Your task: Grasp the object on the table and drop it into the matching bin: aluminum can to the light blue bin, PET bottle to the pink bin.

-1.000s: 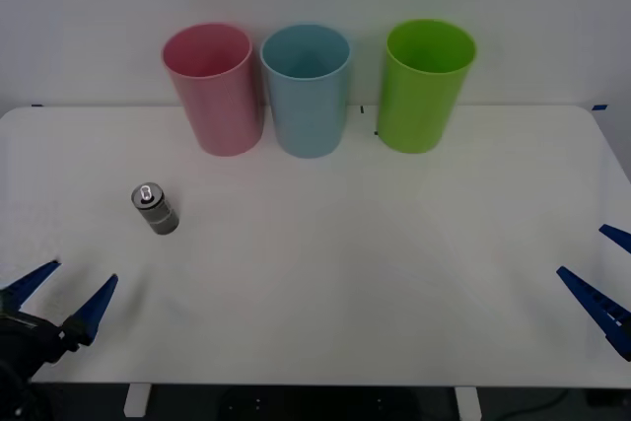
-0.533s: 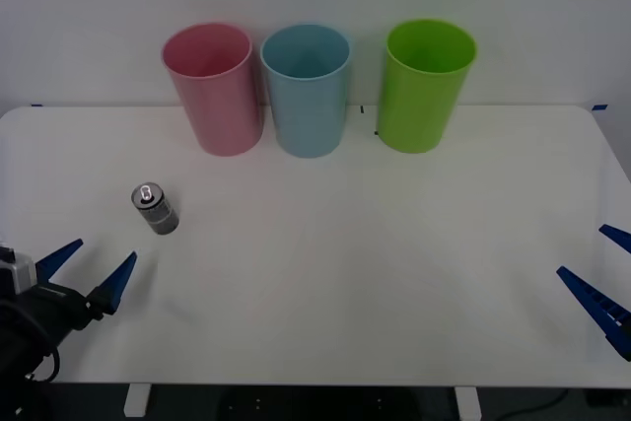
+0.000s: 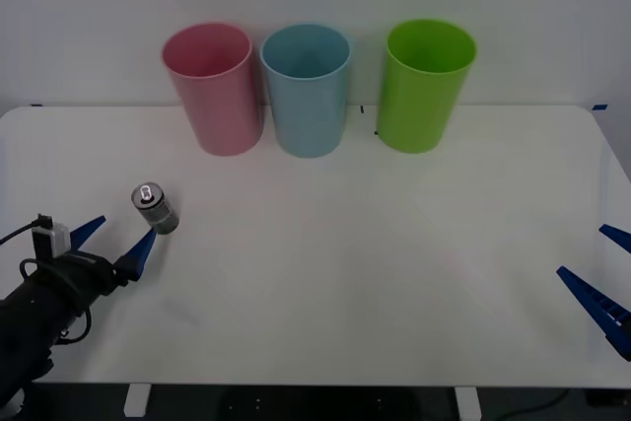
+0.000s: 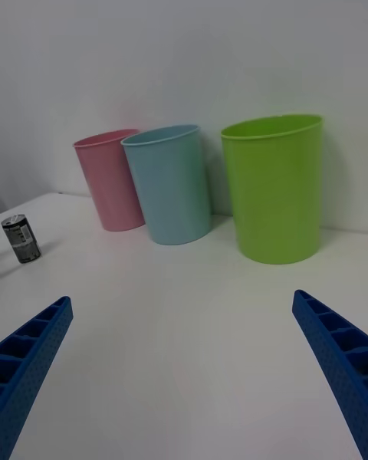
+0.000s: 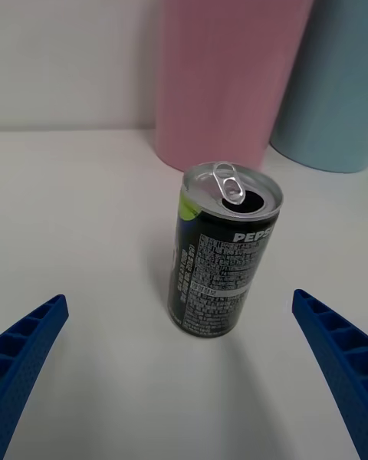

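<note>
Since a moment ago the left gripper [image 3: 113,241] has advanced low across the wide white table [image 3: 375,244], blue fingers spread just short of the upright small dark grey aluminium can [image 3: 155,208], while the right gripper [image 3: 603,278] waits open near the table's right edge.

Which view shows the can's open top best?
The left wrist view: the aluminum can stands upright between the open left gripper, its opened mouth and pull tab plain. The front view shows it small, from above; the right wrist view, tiny at the edge.
</note>
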{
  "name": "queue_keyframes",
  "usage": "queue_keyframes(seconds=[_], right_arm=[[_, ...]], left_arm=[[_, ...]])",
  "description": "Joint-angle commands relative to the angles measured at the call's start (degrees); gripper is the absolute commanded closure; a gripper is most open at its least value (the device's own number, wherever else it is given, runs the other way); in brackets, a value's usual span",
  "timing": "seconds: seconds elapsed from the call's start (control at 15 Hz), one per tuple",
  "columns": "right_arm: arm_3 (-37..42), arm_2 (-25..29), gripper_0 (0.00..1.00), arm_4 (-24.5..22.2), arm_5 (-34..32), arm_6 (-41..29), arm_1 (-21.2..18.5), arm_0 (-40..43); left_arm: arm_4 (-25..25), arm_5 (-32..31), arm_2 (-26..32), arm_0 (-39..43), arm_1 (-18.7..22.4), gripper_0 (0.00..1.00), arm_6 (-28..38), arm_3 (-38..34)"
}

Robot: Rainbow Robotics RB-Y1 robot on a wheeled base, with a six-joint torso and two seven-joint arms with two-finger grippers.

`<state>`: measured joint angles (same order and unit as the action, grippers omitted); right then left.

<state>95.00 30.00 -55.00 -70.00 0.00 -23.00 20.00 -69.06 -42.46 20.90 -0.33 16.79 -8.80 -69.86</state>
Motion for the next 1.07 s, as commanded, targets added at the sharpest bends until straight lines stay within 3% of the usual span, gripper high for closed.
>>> queue_keyframes(seconds=[0.07, 1.07], right_arm=[[0.0, 0.0, 0.0, 0.0, 0.0, 0.0, 0.0, 0.0], [0.0, 0.0, 0.0, 0.0, 0.0, 0.0, 0.0, 0.0]], left_arm=[[-0.55, 1.06, -0.59, -2.75, 0.0, 0.0, -0.16, 2.54], [-3.01, 4.23, -3.06, -14.35, 0.0, 0.0, -1.48, 14.58]])
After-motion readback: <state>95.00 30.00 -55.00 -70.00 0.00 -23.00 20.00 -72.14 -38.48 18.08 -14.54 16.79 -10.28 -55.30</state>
